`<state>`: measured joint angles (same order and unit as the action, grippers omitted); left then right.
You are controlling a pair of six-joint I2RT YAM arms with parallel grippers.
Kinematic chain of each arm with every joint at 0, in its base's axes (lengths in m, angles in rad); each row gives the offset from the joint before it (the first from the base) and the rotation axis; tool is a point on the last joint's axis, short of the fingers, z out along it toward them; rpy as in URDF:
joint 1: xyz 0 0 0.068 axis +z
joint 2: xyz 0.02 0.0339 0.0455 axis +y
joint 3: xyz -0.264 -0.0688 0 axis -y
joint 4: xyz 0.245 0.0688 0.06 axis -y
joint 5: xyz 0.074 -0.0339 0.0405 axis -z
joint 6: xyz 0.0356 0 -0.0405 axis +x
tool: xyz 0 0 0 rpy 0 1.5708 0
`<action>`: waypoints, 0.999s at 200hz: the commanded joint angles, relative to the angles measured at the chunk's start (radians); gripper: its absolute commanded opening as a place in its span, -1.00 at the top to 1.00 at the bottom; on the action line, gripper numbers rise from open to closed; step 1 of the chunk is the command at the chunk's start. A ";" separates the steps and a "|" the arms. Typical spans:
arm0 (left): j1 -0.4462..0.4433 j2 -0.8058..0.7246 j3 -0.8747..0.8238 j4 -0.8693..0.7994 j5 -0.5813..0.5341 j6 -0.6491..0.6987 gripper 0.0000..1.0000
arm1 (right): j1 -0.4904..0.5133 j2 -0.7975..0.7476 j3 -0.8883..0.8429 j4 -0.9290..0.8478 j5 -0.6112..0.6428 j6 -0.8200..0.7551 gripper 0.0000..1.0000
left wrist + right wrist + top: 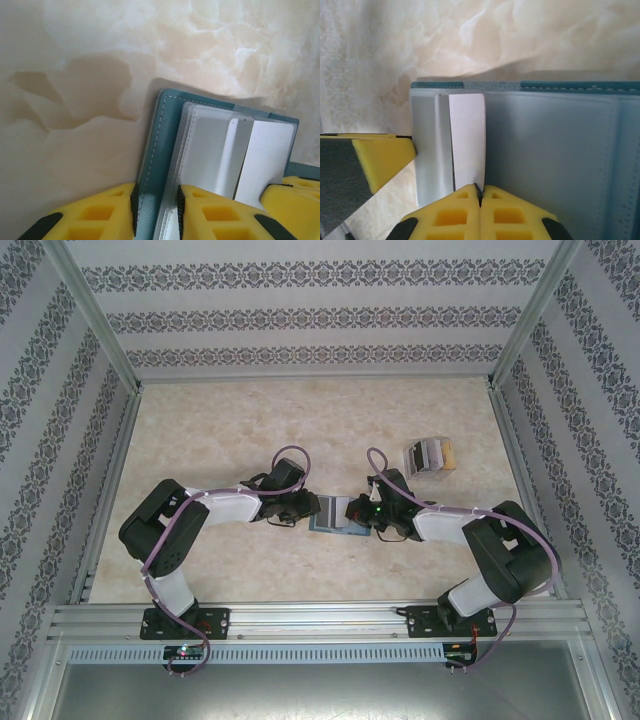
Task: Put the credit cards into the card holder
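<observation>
The teal card holder (333, 512) lies open on the table between my two grippers, pale pockets (555, 155) facing up. My left gripper (156, 197) is partly open at the card holder's left edge (160, 150), with the teal cover and the lining's rim between its pads. My right gripper (480, 189) is shut on a whitish credit card (467, 135). It holds the card by its near end, slanted over the left-hand pocket (427, 145), and I cannot tell whether the far end is inside. The same credit card (270, 150) appears in the left wrist view. More credit cards (430, 454) stand in a small box.
The small box (445, 456) sits on the marble-patterned table (230, 430) behind and to the right of the right arm. Metal frame rails (310, 615) and patterned walls close the table in on all sides.
</observation>
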<state>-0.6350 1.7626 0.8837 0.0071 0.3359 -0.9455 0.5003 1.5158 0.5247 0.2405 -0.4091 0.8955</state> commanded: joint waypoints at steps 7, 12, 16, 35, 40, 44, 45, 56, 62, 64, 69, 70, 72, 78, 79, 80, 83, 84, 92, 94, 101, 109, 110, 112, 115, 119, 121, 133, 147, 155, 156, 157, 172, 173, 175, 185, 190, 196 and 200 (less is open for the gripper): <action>-0.014 0.018 0.017 -0.028 0.005 0.013 0.44 | 0.009 0.010 -0.002 -0.056 0.034 0.004 1.00; -0.014 0.018 0.017 -0.029 0.005 0.014 0.44 | 0.009 0.008 -0.001 -0.056 0.038 0.005 1.00; -0.014 0.018 0.018 -0.029 0.005 0.014 0.44 | 0.010 0.005 -0.003 -0.055 0.042 0.006 1.00; -0.014 0.020 0.018 -0.029 0.004 0.013 0.44 | 0.018 0.021 0.007 -0.043 0.026 0.016 1.00; -0.014 0.021 0.020 -0.028 0.006 0.013 0.44 | 0.022 0.027 0.012 -0.040 0.020 0.019 1.00; -0.014 0.023 0.020 -0.027 0.006 0.013 0.44 | 0.025 0.031 0.015 -0.037 0.019 0.022 1.00; -0.014 0.023 0.020 -0.027 0.006 0.013 0.44 | 0.026 0.032 0.015 -0.038 0.020 0.022 1.00; -0.014 0.022 0.022 -0.029 0.007 0.013 0.43 | 0.038 0.041 0.020 -0.028 0.027 0.036 1.00; -0.014 0.021 0.021 -0.027 0.007 0.012 0.43 | 0.043 0.044 0.023 -0.020 0.029 0.044 1.00; -0.014 0.021 0.022 -0.028 0.006 0.011 0.43 | 0.045 0.045 0.024 -0.018 0.030 0.045 1.00; -0.014 0.020 0.021 -0.027 0.006 0.011 0.43 | 0.049 0.049 0.029 -0.013 0.029 0.049 1.00; -0.014 0.019 0.021 -0.027 0.005 0.011 0.43 | 0.050 0.050 0.030 -0.012 0.030 0.050 1.00; -0.014 0.019 0.021 -0.027 0.006 0.011 0.44 | 0.052 0.051 0.032 -0.012 0.031 0.051 1.00; -0.014 0.019 0.022 -0.027 0.005 0.011 0.43 | 0.057 0.056 0.040 -0.014 0.032 0.052 1.00; -0.013 0.019 0.022 -0.027 0.005 0.010 0.43 | 0.058 0.056 0.042 -0.015 0.033 0.052 1.00; -0.014 0.018 0.021 -0.027 0.005 0.010 0.43 | 0.058 0.057 0.043 -0.016 0.032 0.052 1.00; -0.014 0.018 0.021 -0.026 0.005 0.010 0.43 | 0.060 0.060 0.046 -0.019 0.033 0.052 1.00; -0.014 0.017 0.020 -0.026 0.005 0.009 0.43 | 0.061 0.061 0.048 -0.019 0.033 0.052 1.00; -0.014 0.015 0.018 -0.022 0.005 0.008 0.43 | 0.064 0.067 0.054 -0.020 0.039 0.055 1.00; -0.014 0.015 0.017 -0.022 0.006 0.007 0.42 | 0.065 0.067 0.055 -0.020 0.041 0.055 1.00; -0.015 0.012 0.016 -0.021 0.006 0.007 0.42 | 0.067 0.073 0.060 -0.017 0.044 0.056 0.99; -0.014 0.011 0.014 -0.021 0.005 0.007 0.42 | 0.069 0.082 0.065 -0.017 0.040 0.052 0.98; -0.014 0.011 0.014 -0.021 0.004 0.007 0.42 | 0.069 0.083 0.065 -0.017 0.040 0.052 0.98; -0.014 0.010 0.014 -0.022 0.004 0.007 0.42 | 0.069 0.087 0.068 -0.018 0.038 0.051 0.98; -0.014 0.009 0.014 -0.021 0.003 0.006 0.42 | 0.069 0.090 0.071 -0.019 0.034 0.051 0.98; -0.014 0.009 0.014 -0.021 0.003 0.007 0.42 | 0.069 0.095 0.074 -0.017 0.030 0.049 0.97; -0.014 0.009 0.015 -0.020 0.003 0.007 0.42 | 0.069 0.098 0.076 -0.018 0.028 0.048 0.95; -0.014 0.008 0.015 -0.022 0.004 0.008 0.42 | 0.069 0.104 0.085 -0.028 0.023 0.037 0.89; -0.014 0.008 0.015 -0.023 0.002 0.008 0.42 | 0.067 0.102 0.097 -0.056 0.023 0.020 0.82; -0.014 0.008 0.014 -0.023 0.001 0.008 0.41 | 0.066 0.097 0.102 -0.074 0.026 0.006 0.80; -0.014 0.008 0.014 -0.023 0.001 0.008 0.41 | 0.066 0.096 0.103 -0.077 0.026 0.003 0.79; -0.014 0.008 0.015 -0.023 0.001 0.008 0.41 | 0.066 0.095 0.104 -0.079 0.028 0.001 0.79; -0.014 0.003 0.010 -0.022 -0.005 0.008 0.42 | 0.056 0.075 0.111 -0.130 0.046 -0.031 0.73; -0.014 0.002 0.009 -0.022 -0.005 0.008 0.42 | 0.055 0.072 0.111 -0.133 0.048 -0.033 0.72; -0.014 0.001 0.008 -0.022 -0.006 0.008 0.42 | 0.053 0.069 0.113 -0.140 0.050 -0.037 0.72; -0.014 -0.005 0.005 -0.022 -0.015 0.008 0.41 | 0.043 0.059 0.118 -0.165 0.055 -0.055 0.71; -0.014 -0.008 0.003 -0.022 -0.018 0.008 0.41 | 0.039 0.057 0.120 -0.175 0.051 -0.066 0.68; -0.014 -0.012 0.002 -0.024 -0.023 0.011 0.41 | 0.035 0.056 0.127 -0.189 0.049 -0.079 0.66; -0.014 -0.014 0.003 -0.029 -0.027 0.014 0.41 | 0.032 0.056 0.131 -0.202 0.049 -0.087 0.65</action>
<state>-0.6357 1.7649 0.8871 0.0044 0.3355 -0.9459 0.5510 1.5894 0.6289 0.1650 -0.3901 0.8856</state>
